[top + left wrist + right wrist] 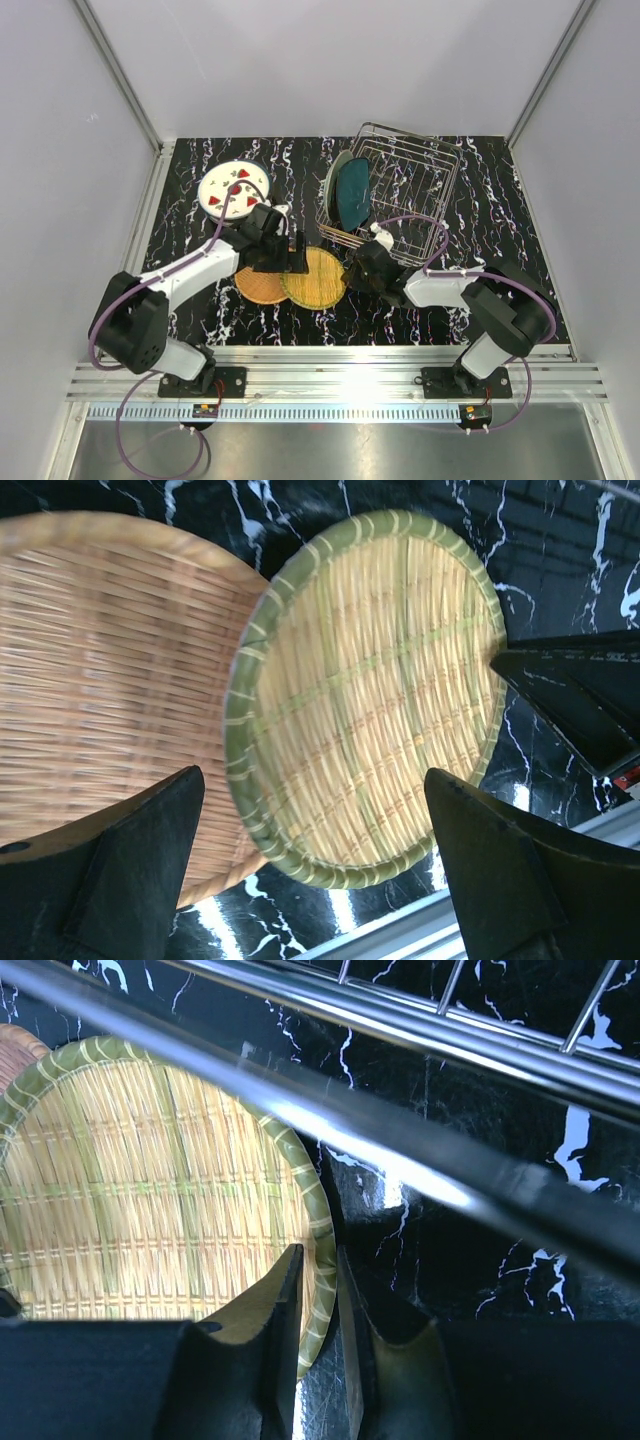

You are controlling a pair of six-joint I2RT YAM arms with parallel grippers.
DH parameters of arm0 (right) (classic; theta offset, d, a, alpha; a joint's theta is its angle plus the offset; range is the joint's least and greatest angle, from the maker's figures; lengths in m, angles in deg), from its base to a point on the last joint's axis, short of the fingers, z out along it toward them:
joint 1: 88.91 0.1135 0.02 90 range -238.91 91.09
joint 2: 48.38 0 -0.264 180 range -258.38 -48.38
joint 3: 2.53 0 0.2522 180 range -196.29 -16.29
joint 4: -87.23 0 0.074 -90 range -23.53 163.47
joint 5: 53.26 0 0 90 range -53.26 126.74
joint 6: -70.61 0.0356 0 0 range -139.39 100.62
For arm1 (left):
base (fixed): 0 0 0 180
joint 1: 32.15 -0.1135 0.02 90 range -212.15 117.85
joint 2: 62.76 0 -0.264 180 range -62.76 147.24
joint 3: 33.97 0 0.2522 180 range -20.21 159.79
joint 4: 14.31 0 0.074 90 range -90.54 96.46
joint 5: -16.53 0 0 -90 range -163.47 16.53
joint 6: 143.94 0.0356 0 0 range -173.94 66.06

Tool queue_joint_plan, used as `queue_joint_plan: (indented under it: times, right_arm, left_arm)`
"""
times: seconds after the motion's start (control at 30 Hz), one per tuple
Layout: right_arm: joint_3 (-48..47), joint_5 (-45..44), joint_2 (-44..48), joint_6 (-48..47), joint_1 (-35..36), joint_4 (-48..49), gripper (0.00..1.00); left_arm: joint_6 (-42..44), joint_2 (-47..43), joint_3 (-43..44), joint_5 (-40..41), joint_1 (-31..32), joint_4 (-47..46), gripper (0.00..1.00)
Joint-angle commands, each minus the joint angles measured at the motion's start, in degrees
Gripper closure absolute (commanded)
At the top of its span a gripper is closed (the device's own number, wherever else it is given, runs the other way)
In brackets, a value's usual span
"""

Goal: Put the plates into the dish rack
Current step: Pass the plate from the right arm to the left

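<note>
A woven plate with a green rim (313, 277) lies flat in front of the dish rack (420, 190), overlapping an orange-tan woven plate (258, 285) on its left. My right gripper (320, 1255) is shut on the green rim (322, 1222) at the plate's right edge, one finger on each side. Above the two woven plates my left gripper (315, 780) stands wide open, holding nothing, with the green-rimmed plate's (370, 690) left edge between its fingers. A dark teal plate (352, 193) and a mint-green plate (334, 180) stand upright in the rack's left end. At the back left a white strawberry plate (232, 188) lies flat.
The rack's lower wire (400, 1150) runs close above my right gripper. Grey walls close in the black marbled table (500, 270) on three sides, and a metal rail (340, 375) runs along its near edge. The two arms almost meet over the green-rimmed plate.
</note>
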Motion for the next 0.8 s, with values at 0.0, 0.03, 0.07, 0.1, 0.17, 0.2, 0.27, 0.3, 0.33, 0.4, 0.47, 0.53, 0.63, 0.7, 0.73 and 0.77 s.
queue_joint_plan:
  times: [0.0, 0.03, 0.07, 0.1, 0.17, 0.2, 0.27, 0.3, 0.33, 0.4, 0.47, 0.53, 0.63, 0.7, 0.73, 0.77]
  right_arm:
    - [0.35, 0.25, -1.00, -0.81, -0.72, 1.66, 0.73]
    - [0.35, 0.33, -1.09, -0.81, -0.72, 1.75, 0.73]
    - [0.26, 0.34, -1.18, -0.81, -0.72, 1.75, 0.73]
    - [0.26, 0.42, -1.44, -0.81, -0.81, 1.75, 0.73]
    - [0.00, 0.34, -1.70, -0.90, -0.89, 1.75, 0.73]
    - [-0.09, 0.51, -1.97, -0.90, -0.81, 1.75, 0.73]
    - [-0.36, 0.60, -2.41, -0.99, -0.98, 1.75, 0.73]
    - [-0.44, 0.60, -2.50, -1.07, -0.90, 1.84, 0.73]
    - [-0.53, 0.86, -2.58, -1.07, -0.89, 1.84, 0.73]
    - [-0.53, 0.95, -2.58, -1.16, -0.90, 1.84, 0.73]
    - [-0.44, 1.04, -2.41, -1.25, -0.89, 1.93, 0.73]
    - [-0.36, 1.13, -2.15, -1.25, -0.89, 1.93, 0.73]
    - [-0.36, 1.21, -2.06, -1.34, -0.89, 1.84, 0.73]
    - [-0.53, 1.13, -1.79, -1.42, -0.89, 1.49, 0.73]
    - [-0.53, 1.21, -1.62, -1.51, -0.89, 1.31, 0.73]
    - [-0.53, 1.04, -1.53, -1.60, -0.81, 1.14, 0.73]
  left_arm:
    - [-1.82, 1.93, 0.98, -4.84, -0.13, -1.61, 0.06]
    - [-2.00, 2.11, 1.16, -5.02, -0.13, -1.52, 0.07]
    - [-2.08, 2.38, 1.16, -5.02, -0.13, -1.44, 0.07]
    - [-2.26, 2.81, 0.99, -5.10, -0.13, -1.35, 0.07]
    - [-2.52, 3.43, 0.90, -5.98, -0.13, -1.35, 0.08]
    - [-2.61, 3.96, 0.72, -6.24, -0.13, -1.35, 0.09]
    - [-2.79, 4.84, 1.16, -7.12, -0.13, -1.35, 0.12]
    - [-2.79, 5.01, 1.34, -7.30, -0.13, -1.35, 0.14]
    - [-2.79, 5.02, 1.42, -7.48, -0.13, -1.35, 0.17]
    - [-2.79, 5.10, 1.51, -8.44, -0.22, -1.70, 0.26]
    - [-2.96, 4.84, 1.43, -8.97, -0.22, -2.05, 0.34]
    - [-2.96, 4.67, 1.51, -9.32, -0.22, -2.49, 0.42]
    - [-2.96, 3.96, 1.34, -9.94, -0.22, -2.84, 0.55]
    - [-2.79, 3.61, 1.34, -10.37, -0.22, -3.10, 0.65]
    - [-2.61, 3.44, 1.42, -10.64, -0.22, -3.19, 0.75]
    - [-2.53, 3.43, 1.51, -10.99, -0.22, -3.28, 0.79]
